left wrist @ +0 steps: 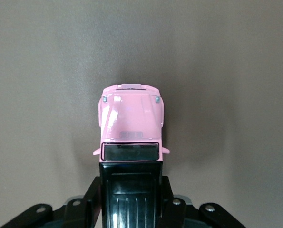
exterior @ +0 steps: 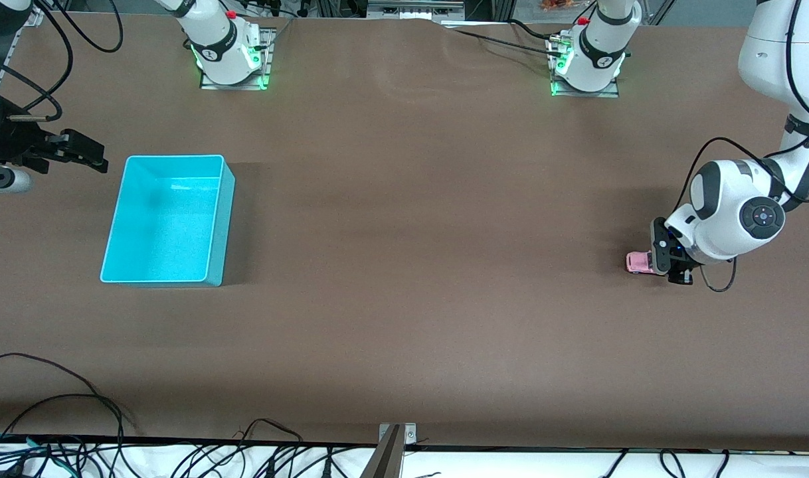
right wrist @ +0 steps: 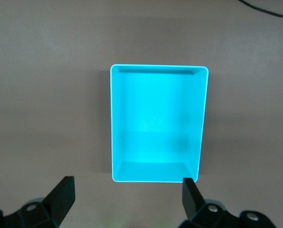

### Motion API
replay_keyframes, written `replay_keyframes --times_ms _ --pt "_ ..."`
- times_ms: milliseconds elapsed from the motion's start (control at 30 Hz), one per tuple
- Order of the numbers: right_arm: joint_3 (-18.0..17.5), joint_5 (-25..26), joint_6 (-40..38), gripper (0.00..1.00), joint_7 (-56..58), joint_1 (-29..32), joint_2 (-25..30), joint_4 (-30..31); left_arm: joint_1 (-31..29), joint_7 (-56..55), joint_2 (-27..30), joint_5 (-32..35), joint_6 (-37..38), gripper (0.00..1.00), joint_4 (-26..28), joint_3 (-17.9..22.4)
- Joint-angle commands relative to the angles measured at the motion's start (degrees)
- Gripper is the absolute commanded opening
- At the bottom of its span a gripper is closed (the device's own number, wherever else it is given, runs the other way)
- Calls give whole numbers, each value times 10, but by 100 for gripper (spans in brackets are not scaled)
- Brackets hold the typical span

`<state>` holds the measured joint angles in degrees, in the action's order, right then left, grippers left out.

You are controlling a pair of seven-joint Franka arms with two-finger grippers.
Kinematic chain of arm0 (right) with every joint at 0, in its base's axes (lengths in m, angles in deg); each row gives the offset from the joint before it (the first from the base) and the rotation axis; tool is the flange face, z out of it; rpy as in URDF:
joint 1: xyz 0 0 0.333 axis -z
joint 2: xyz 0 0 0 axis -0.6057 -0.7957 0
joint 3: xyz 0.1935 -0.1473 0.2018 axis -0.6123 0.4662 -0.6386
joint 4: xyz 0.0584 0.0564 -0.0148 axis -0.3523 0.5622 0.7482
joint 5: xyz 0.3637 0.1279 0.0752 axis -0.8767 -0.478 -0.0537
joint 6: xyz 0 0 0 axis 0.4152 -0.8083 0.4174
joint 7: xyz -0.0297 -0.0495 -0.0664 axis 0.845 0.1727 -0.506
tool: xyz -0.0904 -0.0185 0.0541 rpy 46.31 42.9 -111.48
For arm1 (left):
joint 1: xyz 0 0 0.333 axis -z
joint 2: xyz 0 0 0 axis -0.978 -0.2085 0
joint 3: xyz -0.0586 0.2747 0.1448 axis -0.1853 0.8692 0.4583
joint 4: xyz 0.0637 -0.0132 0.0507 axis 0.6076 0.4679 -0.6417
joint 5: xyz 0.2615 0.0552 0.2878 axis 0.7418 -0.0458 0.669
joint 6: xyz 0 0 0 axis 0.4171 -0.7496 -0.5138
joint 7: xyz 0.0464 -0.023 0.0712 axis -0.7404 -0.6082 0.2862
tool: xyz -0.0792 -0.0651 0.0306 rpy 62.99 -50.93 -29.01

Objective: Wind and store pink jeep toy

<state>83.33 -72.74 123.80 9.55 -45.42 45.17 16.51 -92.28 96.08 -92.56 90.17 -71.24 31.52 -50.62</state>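
The pink jeep toy (exterior: 638, 261) sits on the brown table at the left arm's end, its pale pink hood (left wrist: 131, 118) pointing away from the wrist. My left gripper (exterior: 670, 263) is low at the table and shut on the jeep's black-roofed rear half (left wrist: 130, 190), one finger (left wrist: 91, 194) pressed to each side. The wheels are hidden. Beside the cyan bin (exterior: 165, 226), at the right arm's end, my right gripper (exterior: 92, 156) hangs open and holds nothing. In the right wrist view its gripper (right wrist: 127, 192) faces the empty bin (right wrist: 155, 123).
Both robot bases (exterior: 228, 50) stand along the table's farthest edge from the front camera. Loose cables (exterior: 52, 411) trail over the nearest edge. A wide stretch of bare brown tabletop (exterior: 431, 252) separates the bin from the jeep.
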Motion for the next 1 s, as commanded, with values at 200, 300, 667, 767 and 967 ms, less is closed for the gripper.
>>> replay_keyframes --times_ms 200,300,667,767,967 --pt "-2 4 -1 100 3 3 -1 -5 -8 4 -2 9 -4 0 1 -6" --pt "-2 4 -1 100 3 3 -1 -5 -14 7 -11 12 -3 0 -1 -5" --pt "-2 4 -1 100 3 3 -1 -6 -106 67 -40 17 -3 0 -18 -3" --pt "-2 4 -1 100 3 3 -1 -5 -136 93 -65 17 -3 0 -40 -3" --pt "-2 4 -1 100 3 3 -1 -6 -183 166 -115 16 -3 0 -102 -3"
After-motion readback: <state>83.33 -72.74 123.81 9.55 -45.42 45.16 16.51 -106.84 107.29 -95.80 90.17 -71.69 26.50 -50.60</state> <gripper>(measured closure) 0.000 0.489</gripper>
